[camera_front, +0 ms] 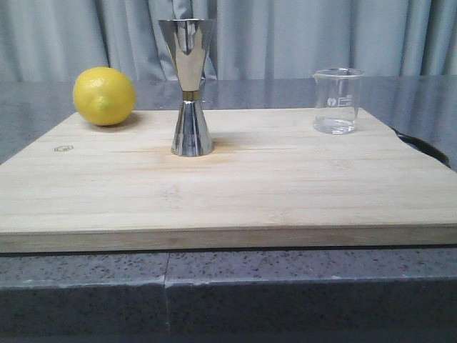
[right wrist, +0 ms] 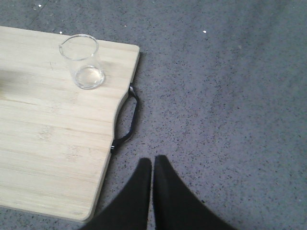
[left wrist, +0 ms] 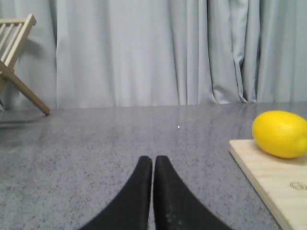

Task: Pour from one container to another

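A grey speckled counter point(camera_front: 300, 286) carries a broad wooden cutting board point(camera_front: 235, 193), which serves as the work surface and has a dark handle point(right wrist: 128, 120) at its right end. Near the board's middle stands the steel jigger point(camera_front: 190, 87), upright on its narrower cone with the wider cup opening upward, so it is ready to receive liquid. A lemon point(camera_front: 104, 96) rests at the board's far left corner, well apart from the pouring path. The glass beaker point(camera_front: 338, 100) sits upright toward the far right corner, on the right arm's side, which probably makes that arm the one to lift it; whether it holds liquid is hard to tell. The left gripper point(left wrist: 153, 165) and right gripper point(right wrist: 152, 167) both have fingers pressed together, grasping nothing, parked over the counter off the board.
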